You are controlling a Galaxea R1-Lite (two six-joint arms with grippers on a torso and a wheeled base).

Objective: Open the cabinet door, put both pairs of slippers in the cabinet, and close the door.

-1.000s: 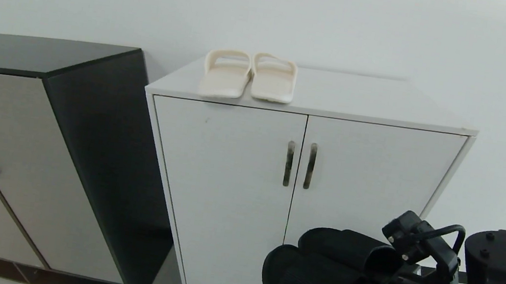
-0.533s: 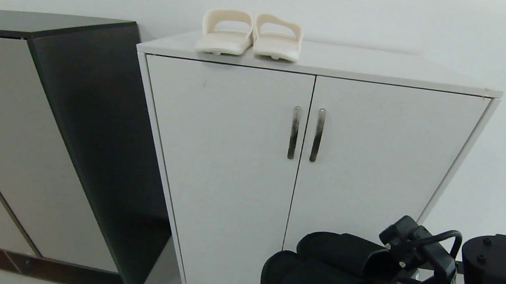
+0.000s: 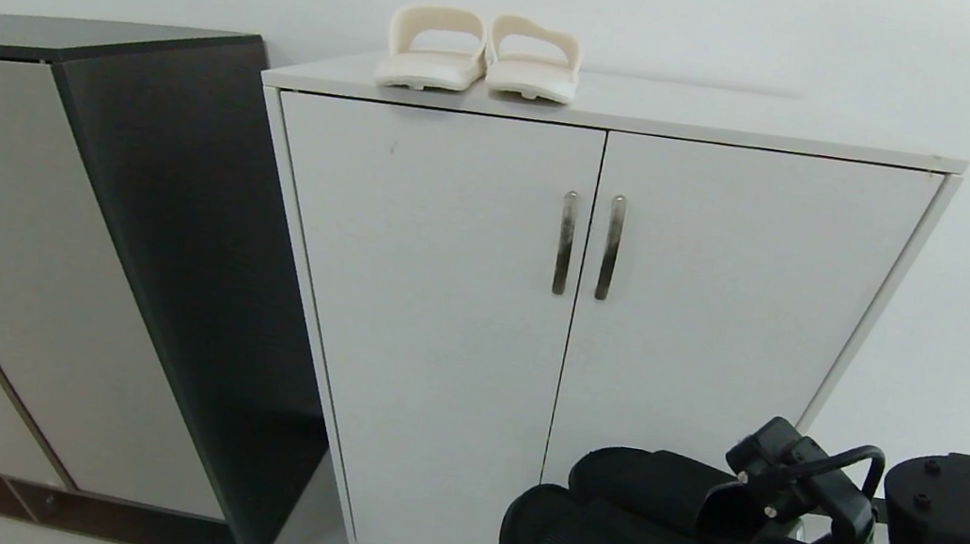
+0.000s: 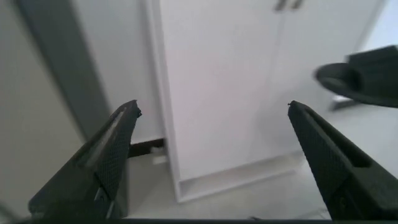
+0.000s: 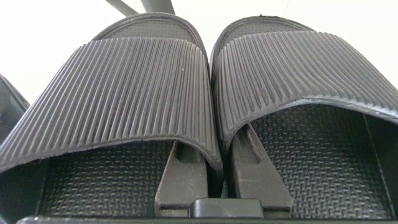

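White cabinet shut against plain wall, cream slippers on top.
Right gripper clamps black slippers lower right; left gripper wide.

cabinet doors shut, handles exposed — reachable

The left pincer gapes wide before the white cabinet, black slippers nearby.

Slipper pair sits atop the cabinet, second pair before its right door.
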